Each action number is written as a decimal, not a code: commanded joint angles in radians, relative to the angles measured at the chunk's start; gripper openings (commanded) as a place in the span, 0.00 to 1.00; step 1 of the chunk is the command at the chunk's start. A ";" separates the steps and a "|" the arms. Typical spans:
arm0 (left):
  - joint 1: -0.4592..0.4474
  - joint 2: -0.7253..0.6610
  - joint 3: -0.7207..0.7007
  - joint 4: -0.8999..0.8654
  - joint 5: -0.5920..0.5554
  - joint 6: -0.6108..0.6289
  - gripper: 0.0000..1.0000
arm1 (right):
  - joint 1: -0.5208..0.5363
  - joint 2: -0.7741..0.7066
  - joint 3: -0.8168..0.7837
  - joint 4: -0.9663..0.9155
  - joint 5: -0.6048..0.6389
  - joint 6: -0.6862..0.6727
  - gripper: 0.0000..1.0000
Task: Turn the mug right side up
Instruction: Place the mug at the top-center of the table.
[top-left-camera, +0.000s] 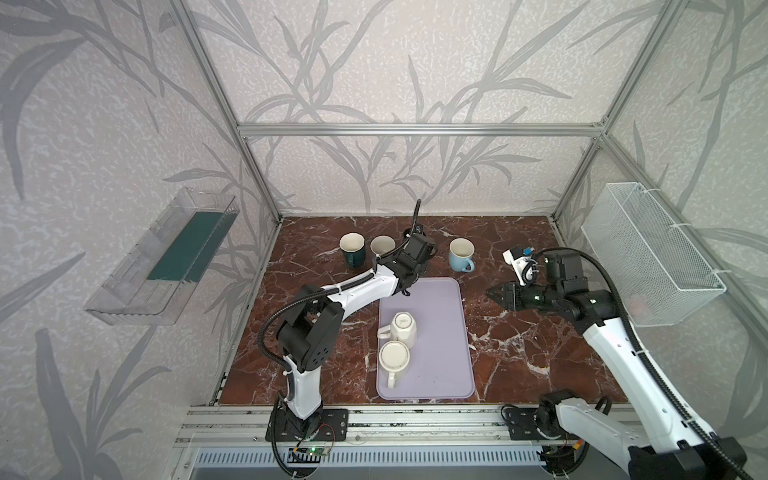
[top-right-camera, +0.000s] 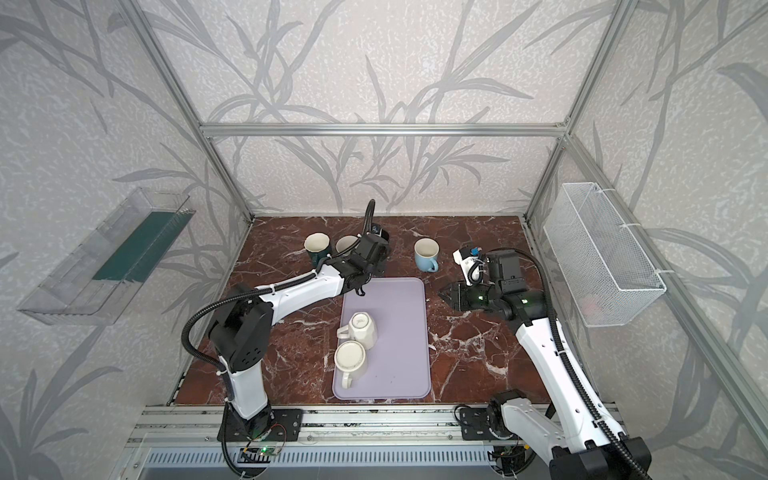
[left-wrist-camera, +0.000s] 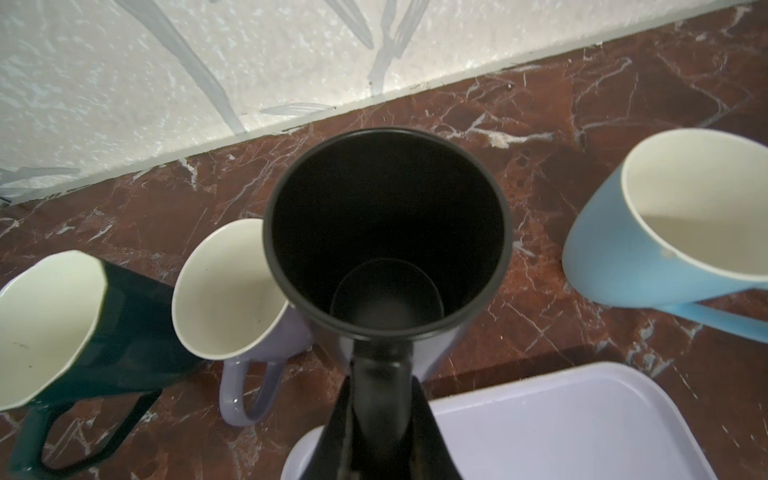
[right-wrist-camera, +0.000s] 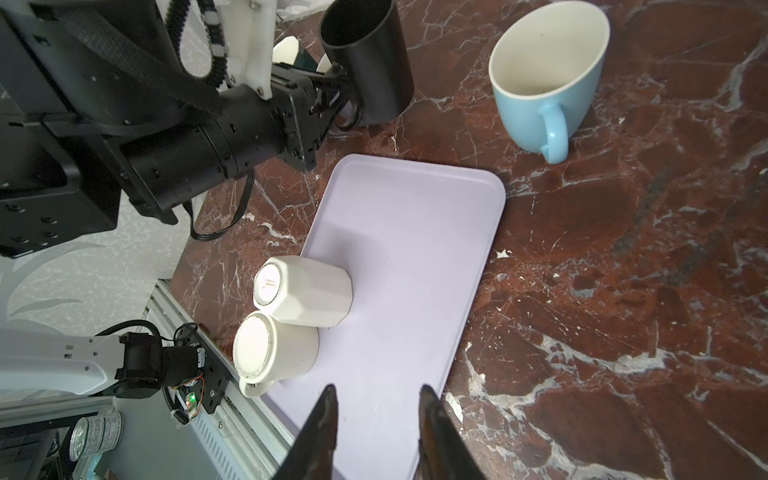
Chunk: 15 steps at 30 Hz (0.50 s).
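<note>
Six mugs, one tray, two arms, two wall bins.

Four mugs were mouth-up: one dark green mug (top-left-camera: 352, 249), one lilac mug (left-wrist-camera: 232, 286), one black mug (right-wrist-camera: 374, 75) and one light blue mug (top-left-camera: 461, 254). Two more were upside down, a faceted cream mug (top-left-camera: 404, 329) and a round cream mug (top-left-camera: 394, 358), which made six in all. There was a single tray (top-left-camera: 442, 332). The left arm (top-left-camera: 357, 291) and right arm (top-left-camera: 615, 345) made two, and one wire basket (top-left-camera: 652, 257) and one clear bin (top-left-camera: 166, 257) hung on the walls.
</note>
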<state>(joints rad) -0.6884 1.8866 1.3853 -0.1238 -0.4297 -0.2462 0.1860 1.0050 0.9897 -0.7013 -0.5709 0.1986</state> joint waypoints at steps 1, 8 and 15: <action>-0.001 0.007 0.002 0.177 -0.066 -0.049 0.00 | -0.003 -0.034 -0.014 -0.012 0.015 0.013 0.33; 0.007 0.036 -0.023 0.254 -0.070 -0.085 0.00 | -0.003 -0.077 -0.014 -0.050 0.031 0.008 0.33; 0.010 0.067 -0.052 0.315 -0.084 -0.108 0.00 | -0.004 -0.103 -0.010 -0.071 0.031 0.006 0.33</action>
<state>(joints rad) -0.6842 1.9545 1.3334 0.0586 -0.4561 -0.3107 0.1860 0.9218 0.9718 -0.7403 -0.5465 0.2062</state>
